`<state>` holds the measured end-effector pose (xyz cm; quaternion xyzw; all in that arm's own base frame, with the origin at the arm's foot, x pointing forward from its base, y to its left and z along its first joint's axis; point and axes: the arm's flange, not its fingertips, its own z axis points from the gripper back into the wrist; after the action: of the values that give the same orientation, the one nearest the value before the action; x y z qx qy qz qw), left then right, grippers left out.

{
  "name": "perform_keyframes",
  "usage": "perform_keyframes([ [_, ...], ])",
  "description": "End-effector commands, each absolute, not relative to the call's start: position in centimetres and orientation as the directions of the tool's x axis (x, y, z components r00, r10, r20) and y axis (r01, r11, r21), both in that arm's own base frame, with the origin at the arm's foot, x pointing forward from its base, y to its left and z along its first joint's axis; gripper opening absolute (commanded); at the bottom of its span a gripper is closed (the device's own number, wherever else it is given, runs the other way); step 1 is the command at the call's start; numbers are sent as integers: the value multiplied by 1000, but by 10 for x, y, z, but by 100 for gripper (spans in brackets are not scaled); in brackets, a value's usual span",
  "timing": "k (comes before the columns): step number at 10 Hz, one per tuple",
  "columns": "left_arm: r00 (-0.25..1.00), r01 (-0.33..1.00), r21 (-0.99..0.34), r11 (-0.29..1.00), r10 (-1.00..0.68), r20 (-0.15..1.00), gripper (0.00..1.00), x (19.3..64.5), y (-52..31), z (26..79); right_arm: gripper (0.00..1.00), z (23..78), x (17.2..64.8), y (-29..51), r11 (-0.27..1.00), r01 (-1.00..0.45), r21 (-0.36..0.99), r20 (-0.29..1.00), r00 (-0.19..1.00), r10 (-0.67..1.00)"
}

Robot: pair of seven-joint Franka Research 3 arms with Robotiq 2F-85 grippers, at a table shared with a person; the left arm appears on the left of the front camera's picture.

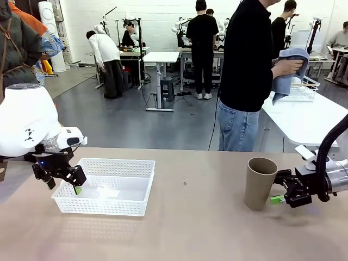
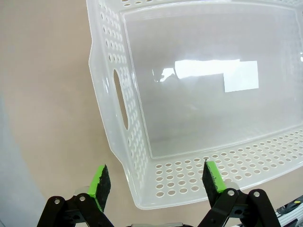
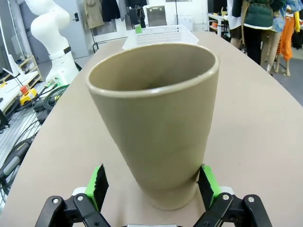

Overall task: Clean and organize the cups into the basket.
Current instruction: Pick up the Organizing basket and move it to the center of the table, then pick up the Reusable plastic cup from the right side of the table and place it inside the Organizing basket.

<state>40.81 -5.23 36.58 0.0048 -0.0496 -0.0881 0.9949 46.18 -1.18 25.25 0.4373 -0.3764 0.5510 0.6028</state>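
The right gripper stood wide open, its pads flanking the base of the upright beige cup. The left gripper, likewise wide and empty, hung directly above a corner of the basket.

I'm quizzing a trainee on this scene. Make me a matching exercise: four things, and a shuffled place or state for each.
1. beige cup
2. basket
3. left gripper
4. blue-grey cloth

A. in the person's hands
B. upright between the right gripper's open fingers
C. open, over a basket corner
D. white, on the table's left part

Pairs: 1-B, 2-D, 3-C, 4-A.
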Motion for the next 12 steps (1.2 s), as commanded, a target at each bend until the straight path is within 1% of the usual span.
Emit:
perform_keyframes([
  [1,974,197,39,980,-200,103,100,382,-51,353,100,248,479,-2,44,-992,116,937,124,327],
  [4,973,206,52,977,-210,100,100,381,-50,351,100,244,490,2,53,-989,139,936,148,318],
  [6,978,182,78,980,-188,86,100,383,-47,348,100,245,493,11,43,-990,133,934,140,330],
  [9,987,135,61,989,-140,82,100,388,-40,341,100,243,498,25,27,-989,148,939,149,308],
  [12,994,98,45,994,-101,52,100,393,-39,331,100,242,503,31,27,-989,148,941,150,304],
])
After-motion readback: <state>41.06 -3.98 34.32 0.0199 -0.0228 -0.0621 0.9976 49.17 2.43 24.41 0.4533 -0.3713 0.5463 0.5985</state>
